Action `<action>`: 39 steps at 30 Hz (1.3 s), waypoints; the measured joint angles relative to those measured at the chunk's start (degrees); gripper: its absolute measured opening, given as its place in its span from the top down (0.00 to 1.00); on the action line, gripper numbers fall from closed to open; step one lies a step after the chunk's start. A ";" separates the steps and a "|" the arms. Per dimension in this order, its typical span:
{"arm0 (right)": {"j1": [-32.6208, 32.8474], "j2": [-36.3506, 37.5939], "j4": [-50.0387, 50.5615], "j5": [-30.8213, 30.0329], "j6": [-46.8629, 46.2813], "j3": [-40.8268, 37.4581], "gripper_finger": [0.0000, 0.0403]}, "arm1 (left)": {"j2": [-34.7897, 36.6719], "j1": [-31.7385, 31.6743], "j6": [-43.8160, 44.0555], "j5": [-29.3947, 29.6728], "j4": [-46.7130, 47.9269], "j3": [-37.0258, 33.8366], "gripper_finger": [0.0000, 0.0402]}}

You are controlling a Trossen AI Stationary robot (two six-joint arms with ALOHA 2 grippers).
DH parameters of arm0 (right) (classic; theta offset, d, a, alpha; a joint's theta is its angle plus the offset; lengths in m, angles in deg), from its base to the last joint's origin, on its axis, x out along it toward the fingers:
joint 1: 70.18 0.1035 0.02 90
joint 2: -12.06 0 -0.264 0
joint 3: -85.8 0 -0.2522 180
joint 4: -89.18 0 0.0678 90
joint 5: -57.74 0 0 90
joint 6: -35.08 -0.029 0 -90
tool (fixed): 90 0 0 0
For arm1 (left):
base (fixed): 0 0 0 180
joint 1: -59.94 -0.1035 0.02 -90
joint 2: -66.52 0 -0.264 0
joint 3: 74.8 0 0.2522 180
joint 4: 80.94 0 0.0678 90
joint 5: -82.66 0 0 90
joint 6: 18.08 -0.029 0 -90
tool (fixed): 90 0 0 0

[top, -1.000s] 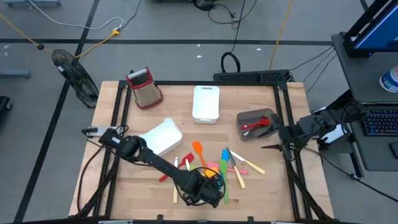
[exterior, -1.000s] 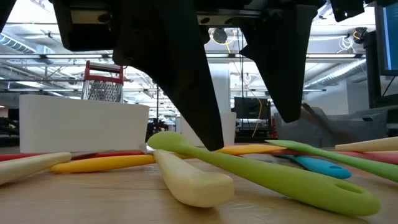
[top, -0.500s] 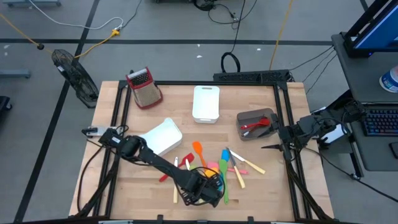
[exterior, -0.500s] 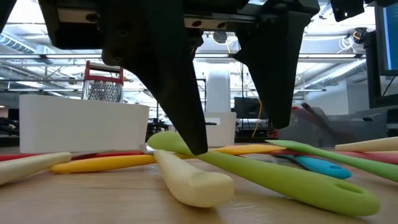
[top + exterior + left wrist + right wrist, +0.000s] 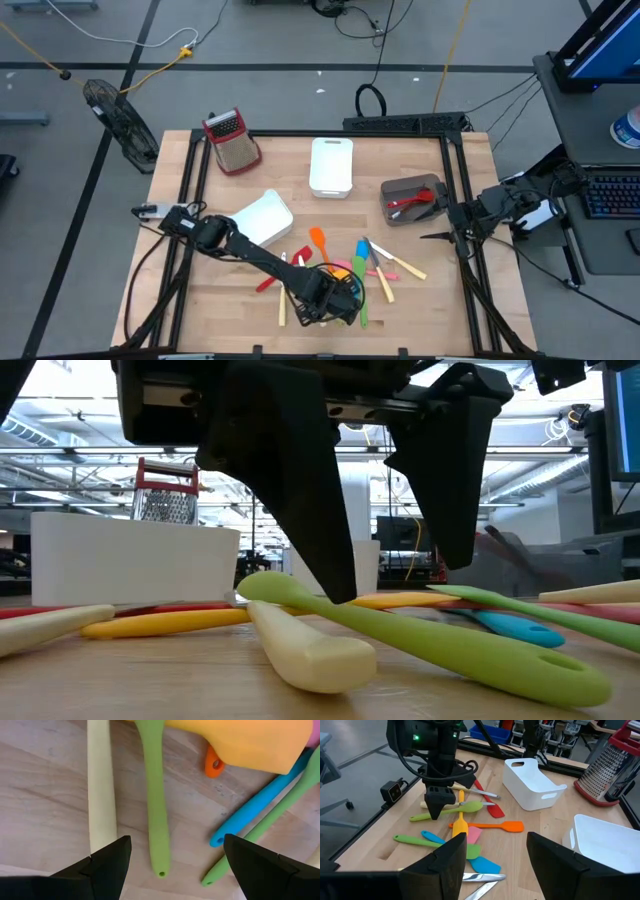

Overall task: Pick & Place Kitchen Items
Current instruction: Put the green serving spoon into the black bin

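Green spoon (image 5: pixel 154 805) was lying flat on the wooden surface (image 5: pixel 430 300), and the left hand (image 5: pixel 172 857) hung right over its handle with fingers spread wide apart, one on each side, not gripping anything. A cream utensil (image 5: pixel 101 795) lay just beside it, with blue (image 5: pixel 255 807) and orange (image 5: pixel 214 765) ones near. The rest of the utensil pile (image 5: pixel 350 265) sat near the front middle. Right hand (image 5: pixel 432 237) waited at the right edge, fingers apart, holding nothing
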 joint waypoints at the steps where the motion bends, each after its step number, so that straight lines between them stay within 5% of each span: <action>1: 0.00 0.00 0.00 0.00 0.19 0.00 0.50 | 0.00 0.00 -0.19 -0.15 0.01 0.00 0.19; 25: 0.00 0.13 -0.01 -0.11 0.88 0.00 0.50 | -2.15 -0.96 -4.02 -0.54 3.34 -0.08 0.21; 39: -0.02 0.13 -0.02 -0.17 0.81 0.00 0.50 | -3.63 -2.06 -7.34 -3.28 2.00 -0.70 0.58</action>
